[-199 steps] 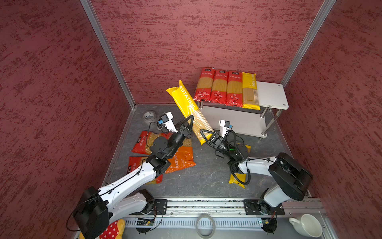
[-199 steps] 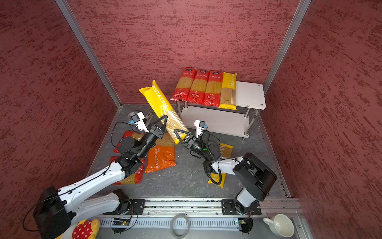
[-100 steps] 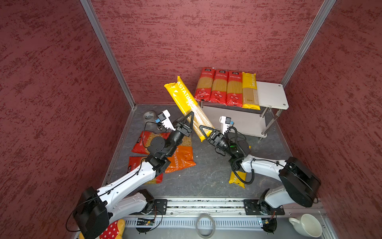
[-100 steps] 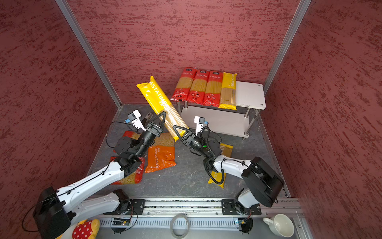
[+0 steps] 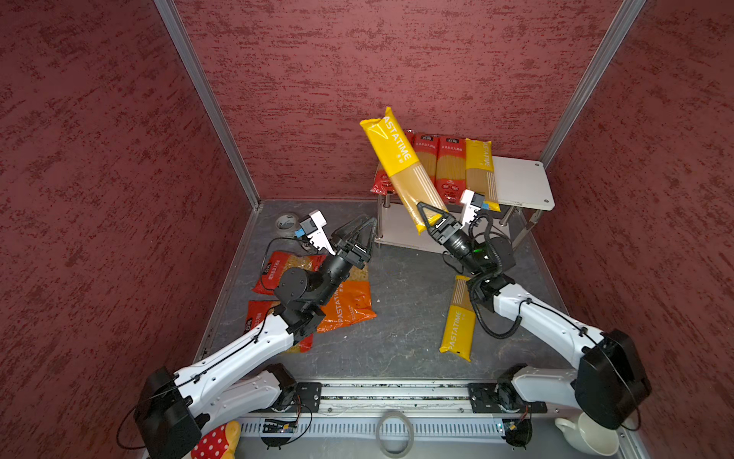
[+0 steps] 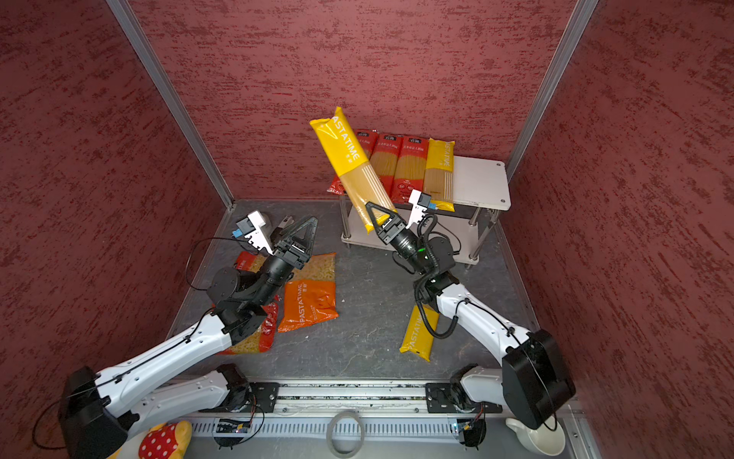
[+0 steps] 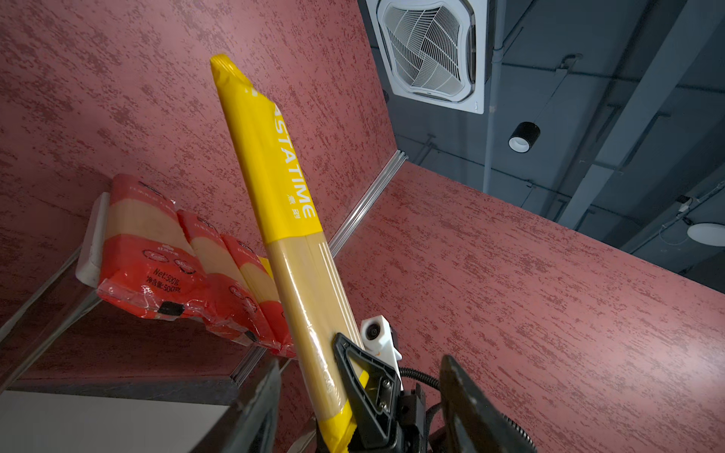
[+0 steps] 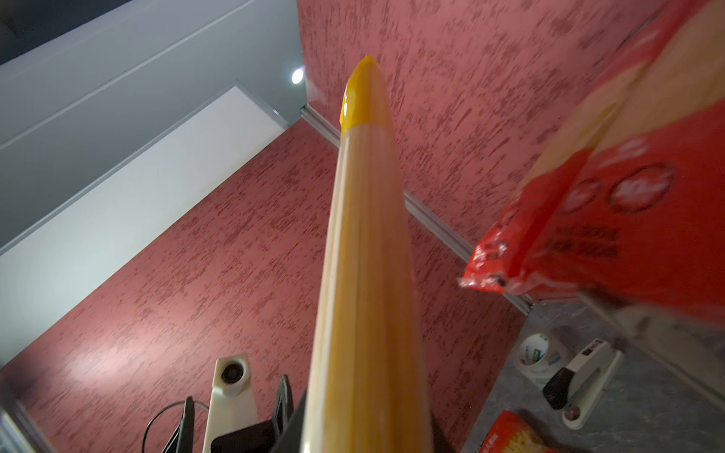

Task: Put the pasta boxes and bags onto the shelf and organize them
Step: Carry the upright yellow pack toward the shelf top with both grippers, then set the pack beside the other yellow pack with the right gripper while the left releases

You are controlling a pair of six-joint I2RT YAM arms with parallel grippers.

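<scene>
1. While the right hand (image 5: pixel 431 214) clamps the lower end of the raised yellow pack (image 5: pixel 401 167), that pack stands tilted in the air at the left front of the shelf (image 5: pixel 520 183). Its printed upper end leans up and to the left in both top views.
2. Whether the raised yellow pack touches the shelf cannot be told. In a top view it covers part of the leftmost red pack.
3. The left hand (image 5: pixel 362 229) is empty, its jaws spread wide. It hovers above the worktop (image 5: pixel 409 286) near the shelf's left front post, apart from the raised yellow pack.
4. On the shelf's top tier, three red spaghetti packs (image 5: pixel 449 167) lie side by side, with a shelved yellow pack (image 5: pixel 480 167) just beside the rightmost one.
5. A loose yellow pack (image 5: pixel 456 318) lies on the worktop under the right arm, well apart from the shelf.
6. The orange pack (image 5: pixel 349 302) and two red short-pasta bags (image 5: pixel 278 266) lie close together on the worktop beneath the left arm.
7. A tape roll (image 5: pixel 286 222) sits near the back left corner.
</scene>
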